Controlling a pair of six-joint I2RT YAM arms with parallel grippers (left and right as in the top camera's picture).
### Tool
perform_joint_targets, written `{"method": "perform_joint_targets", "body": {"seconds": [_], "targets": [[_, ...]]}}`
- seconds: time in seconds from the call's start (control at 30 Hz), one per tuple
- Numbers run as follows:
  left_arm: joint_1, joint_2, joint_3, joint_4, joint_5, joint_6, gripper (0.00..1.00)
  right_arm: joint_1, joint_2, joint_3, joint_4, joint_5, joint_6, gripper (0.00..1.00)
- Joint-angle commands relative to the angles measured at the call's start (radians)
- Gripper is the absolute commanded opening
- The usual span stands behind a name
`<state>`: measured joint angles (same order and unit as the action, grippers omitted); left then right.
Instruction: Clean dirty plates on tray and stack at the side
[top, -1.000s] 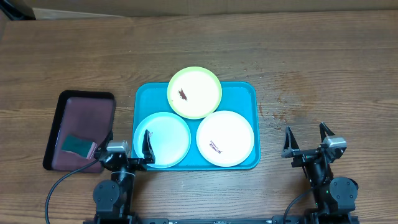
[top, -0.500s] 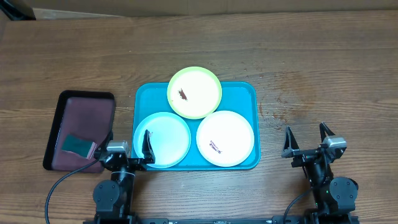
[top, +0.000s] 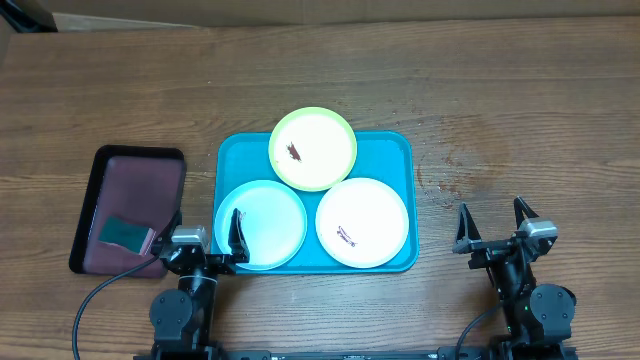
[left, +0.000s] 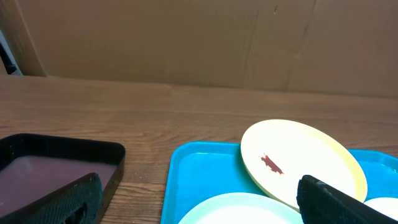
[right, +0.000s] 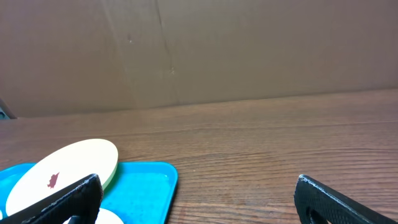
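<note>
The cyan tray lies mid-table and holds three plates. The yellow-green plate leans on the tray's far rim with a dark-red smear; it shows in the left wrist view and the right wrist view. The pale blue plate sits front left. The white plate with a small smear sits front right. My left gripper is open and empty at the tray's front-left corner. My right gripper is open and empty, right of the tray over bare wood.
A black-rimmed maroon tray lies left of the cyan tray, with a dark green sponge on its near end. A cardboard wall stands behind the table.
</note>
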<state>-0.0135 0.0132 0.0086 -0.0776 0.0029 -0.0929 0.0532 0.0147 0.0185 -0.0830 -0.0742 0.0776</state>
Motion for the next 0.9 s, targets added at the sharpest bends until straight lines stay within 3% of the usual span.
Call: {"method": "perform_joint_targets", "body": {"seconds": [0.0,0.47,0.57,0.7,0.87], "targets": [[-0.007,-0.009,-0.004,0.000,-0.006,0.026,1.00,-0.003,-0.010,-0.010,0.003,0.003,-0.003,1.00],[-0.007,-0.009,-0.004,0.000,-0.006,0.026,1.00,-0.003,-0.010,-0.010,0.003,0.003,-0.003,1.00],[-0.008,-0.009,-0.004,0.004,0.039,-0.051,1.00,-0.003,-0.010,-0.010,0.003,0.003,-0.003,1.00],[-0.007,-0.009,-0.004,0.145,0.167,-0.213,1.00,-0.003,-0.010,-0.010,0.003,0.003,-0.003,1.00],[-0.006,-0.009,-0.004,0.382,0.313,-0.206,1.00,-0.003,-0.010,-0.010,0.003,0.003,-0.003,1.00]]}}
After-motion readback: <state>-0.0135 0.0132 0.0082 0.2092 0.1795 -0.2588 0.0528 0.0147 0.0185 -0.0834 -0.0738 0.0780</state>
